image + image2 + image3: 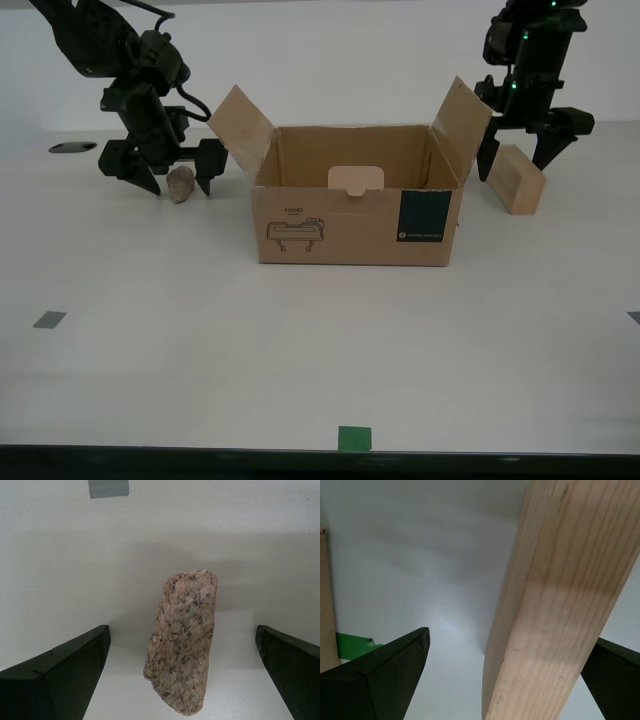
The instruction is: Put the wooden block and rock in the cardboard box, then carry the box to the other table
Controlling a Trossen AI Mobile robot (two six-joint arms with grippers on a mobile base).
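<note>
The wooden block (516, 180) sits on the table (150, 300), just beside the cardboard box (355, 215) on the exterior view's right. It is pale and plain. In the first wrist view the wooden block (555, 610) looks very big and close, and I can see the lines in the wood.

My first claw (520, 150) hangs over the block. Its two black fingers (380, 675) are spread wide, one on each side of the block. They are not holding anything.

The rock (181, 184) lies on the table on the other side of the box, near the flap on the exterior view's left. In the second wrist view the rock (184, 640) is pink and grey with dark specks.

My second claw (165, 172) is down around the rock. Its fingers (65, 675) are wide apart too, with the rock in the gap between them. They do not touch it.

The box stands between the two claws with its top open. Both side flaps stick up and out. It has a dark teal label and a small line drawing on the front.

A green tape mark (354, 438) is at the near edge of the table.
</note>
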